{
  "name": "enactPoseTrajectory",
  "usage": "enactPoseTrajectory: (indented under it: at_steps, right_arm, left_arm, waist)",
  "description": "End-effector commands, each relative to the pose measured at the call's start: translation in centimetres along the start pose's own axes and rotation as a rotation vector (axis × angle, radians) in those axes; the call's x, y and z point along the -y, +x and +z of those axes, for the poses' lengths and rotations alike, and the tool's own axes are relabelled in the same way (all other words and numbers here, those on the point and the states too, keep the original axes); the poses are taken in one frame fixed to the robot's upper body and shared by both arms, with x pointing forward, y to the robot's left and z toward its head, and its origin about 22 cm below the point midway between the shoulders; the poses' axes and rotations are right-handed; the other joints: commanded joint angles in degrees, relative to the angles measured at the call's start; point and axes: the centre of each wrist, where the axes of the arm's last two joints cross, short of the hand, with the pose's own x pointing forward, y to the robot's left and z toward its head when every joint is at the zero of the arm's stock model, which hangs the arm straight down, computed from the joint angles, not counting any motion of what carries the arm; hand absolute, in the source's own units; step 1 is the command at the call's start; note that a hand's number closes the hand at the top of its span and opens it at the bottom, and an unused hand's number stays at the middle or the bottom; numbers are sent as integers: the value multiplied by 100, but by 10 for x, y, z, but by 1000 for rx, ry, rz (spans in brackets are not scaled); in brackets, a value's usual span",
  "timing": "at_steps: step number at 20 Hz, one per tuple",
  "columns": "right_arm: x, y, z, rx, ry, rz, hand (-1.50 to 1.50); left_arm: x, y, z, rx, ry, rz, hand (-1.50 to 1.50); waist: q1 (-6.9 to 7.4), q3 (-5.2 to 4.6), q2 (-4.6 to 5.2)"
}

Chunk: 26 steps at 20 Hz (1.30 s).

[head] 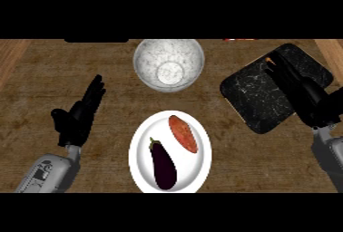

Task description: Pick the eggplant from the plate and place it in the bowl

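Head view: the eggplant [163, 165] lies on the white plate [142, 136] beside an orange piece [183, 133]. The bowl [168, 63] sits beyond. Left hand [79, 117] rests with fingers straight; right hand [303, 93], fingers straight, hovers over a black tray [251, 97].

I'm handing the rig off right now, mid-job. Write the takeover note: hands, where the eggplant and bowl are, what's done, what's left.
Left robot hand: open, holding nothing, left of the plate.
Right robot hand: over the black tray at right; dark on dark, so I cannot tell its fingers' state.
Eggplant: lying on the white plate, lower left part, beside an orange-red vegetable and apart from it.
Bowl: grey, beyond the plate, nothing visible in it.
Done: nothing yet; the eggplant is untouched.
Left: grasp the eggplant, lift it, place it in the bowl.
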Motion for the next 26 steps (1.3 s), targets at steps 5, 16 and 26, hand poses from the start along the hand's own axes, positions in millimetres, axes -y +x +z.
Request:
enactPoseTrajectory:
  at_steps: [5,16,26]
  right_arm:
    - [-118,-42,-17,213,393,-684,150]
    - [-107,-132,-7,405,489,-784,-150]
    - [-79,-87,-57,413,768,-271,-150]
  left_arm:
    - [-19,35,-16,168,63,-128,0]
    - [-18,48,-17,157,102,-174,0]
    - [-27,65,-18,144,125,-199,0]
  waist:
    - [733,139,109]
    - [458,21,4]
    - [410,-3,-35]
